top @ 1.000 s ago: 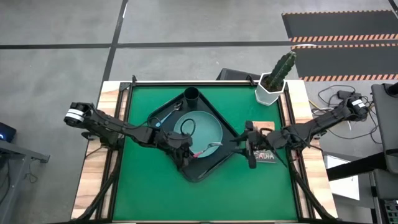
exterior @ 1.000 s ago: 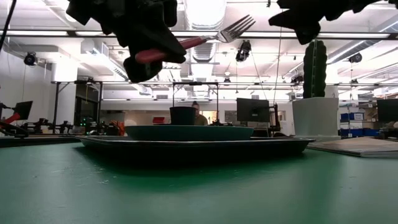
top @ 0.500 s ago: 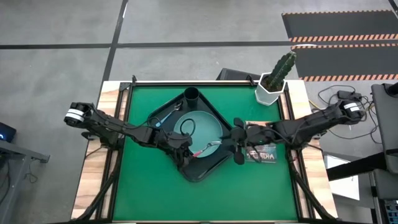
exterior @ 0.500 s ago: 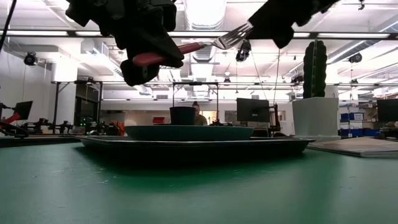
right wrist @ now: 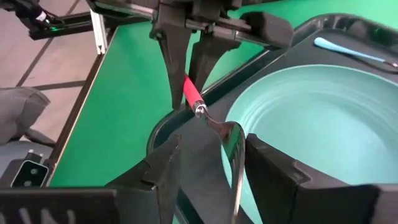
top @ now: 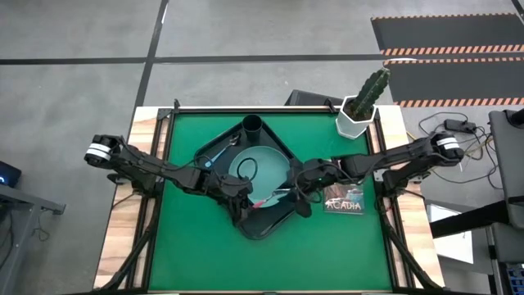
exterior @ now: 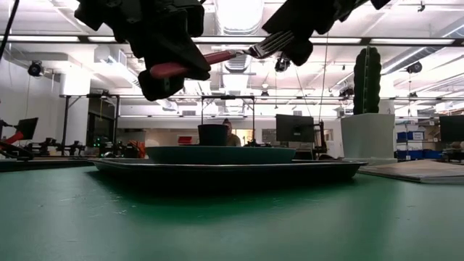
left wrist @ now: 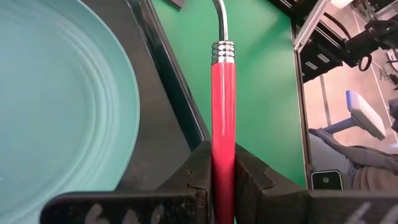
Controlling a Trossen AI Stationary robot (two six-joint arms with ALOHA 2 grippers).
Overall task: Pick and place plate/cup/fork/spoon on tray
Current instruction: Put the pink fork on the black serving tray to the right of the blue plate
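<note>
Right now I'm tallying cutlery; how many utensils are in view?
2: the fork, held above the tray by the left gripper; the spoon lying in the tray beside the plate.

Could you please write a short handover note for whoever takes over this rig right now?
Left gripper: shut on the fork's red handle, holding it in the air above the tray.
Right gripper: fingers on either side of the fork's metal head, not clearly clamped; looks like a handover between arms.
Plate: on the tray.
Cup: at the tray's far corner.
Spoon: on the tray beside the plate.
Done: plate, cup and spoon placed.
Left: set the fork on the tray.
</note>
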